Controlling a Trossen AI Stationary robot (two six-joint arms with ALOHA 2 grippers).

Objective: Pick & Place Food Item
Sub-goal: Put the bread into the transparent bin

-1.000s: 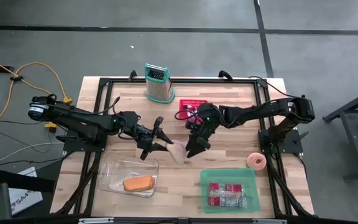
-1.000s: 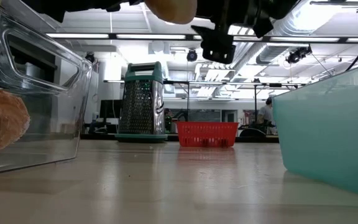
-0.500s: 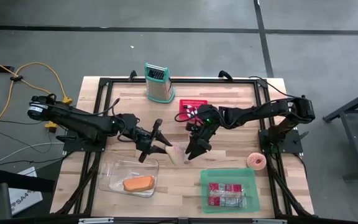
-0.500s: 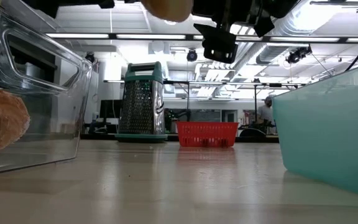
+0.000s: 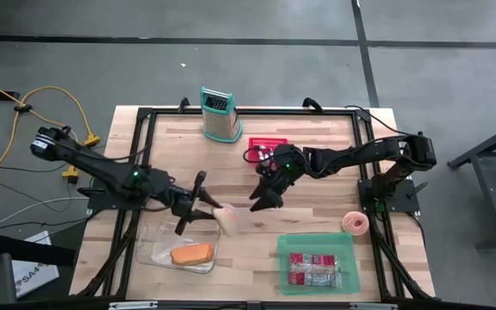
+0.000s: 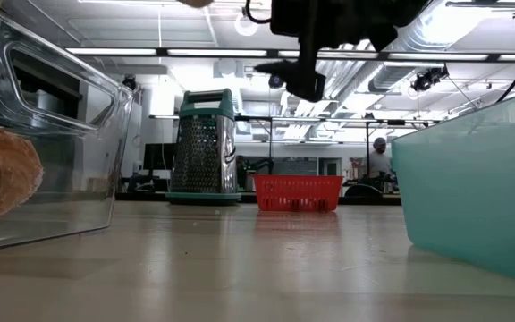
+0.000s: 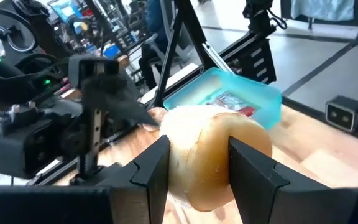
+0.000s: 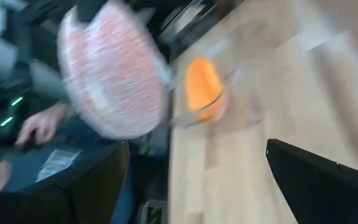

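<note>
Carrying: left claw (image 5: 205, 212) clenched on bun (image 5: 226, 222), beside clear tray (image 5: 158, 250); right claw (image 5: 261, 196) released, idle; next, likely lower bun into tray.

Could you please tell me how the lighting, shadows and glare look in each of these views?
High view: even light, with only soft shadows on the table. Low view: bright ceiling strips backlight the right tool into a dark silhouette, and the tabletop has a faint sheen. Left wrist view: a pale highlight sits on the bun held in the left tool.
</note>
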